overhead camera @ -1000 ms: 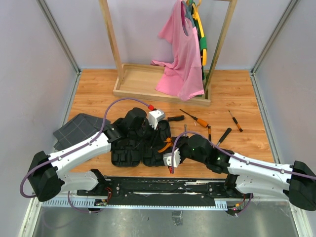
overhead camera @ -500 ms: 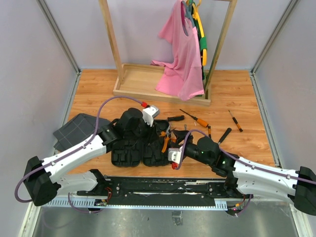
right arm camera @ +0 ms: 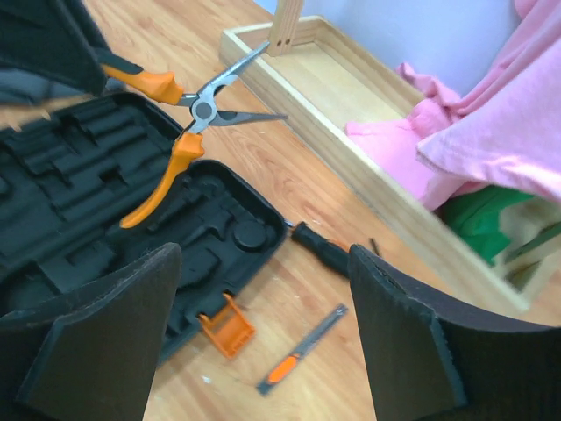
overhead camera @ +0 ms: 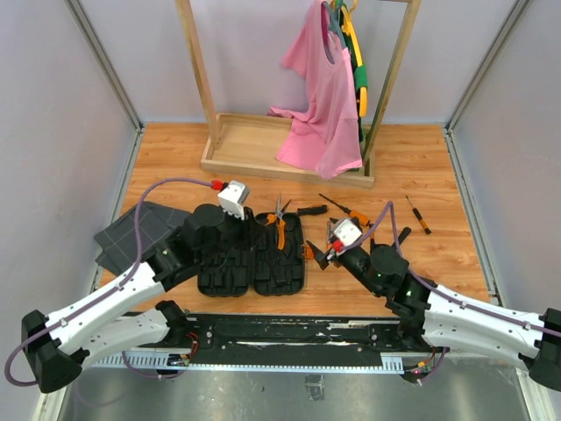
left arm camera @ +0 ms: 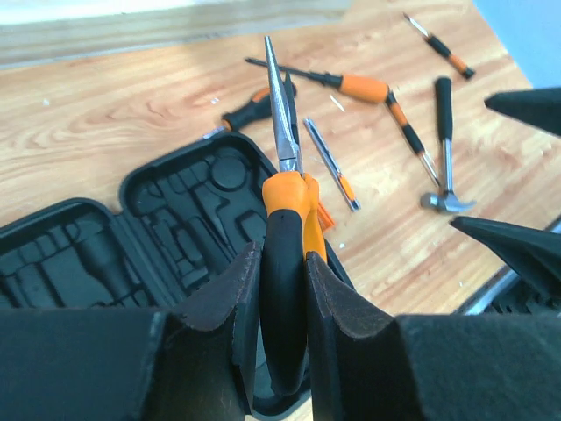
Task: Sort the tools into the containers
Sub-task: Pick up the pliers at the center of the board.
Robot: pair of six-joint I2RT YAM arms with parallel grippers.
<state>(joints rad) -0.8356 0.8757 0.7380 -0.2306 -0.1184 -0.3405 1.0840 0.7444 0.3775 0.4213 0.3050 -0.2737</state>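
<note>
My left gripper (left arm camera: 280,298) is shut on one black-and-orange handle of the pliers (left arm camera: 285,175), which point away from me above the open black case (left arm camera: 175,219). From above, the pliers (overhead camera: 279,221) hang over the far edge of the case (overhead camera: 228,272). My right gripper (right arm camera: 263,342) stands open and empty to the right of the case, near its orange latch (right arm camera: 226,326). On the wood lie an orange-handled screwdriver (left arm camera: 351,85), a small screwdriver (left arm camera: 443,48), a black-handled screwdriver (right arm camera: 320,248), a thin tool with an orange patch (right arm camera: 302,351) and the hammer (left arm camera: 445,158).
A dark grey grid-patterned fabric (overhead camera: 140,230) lies left of the case. A wooden rack base (overhead camera: 263,145) with a pink shirt (overhead camera: 320,114) hanging over it stands at the back. The arms' mounting rail (overhead camera: 289,338) runs along the near edge.
My right gripper has opened, let go of the pliers and drawn back to the right. My left gripper has carried the pliers up and toward the far side of the case.
</note>
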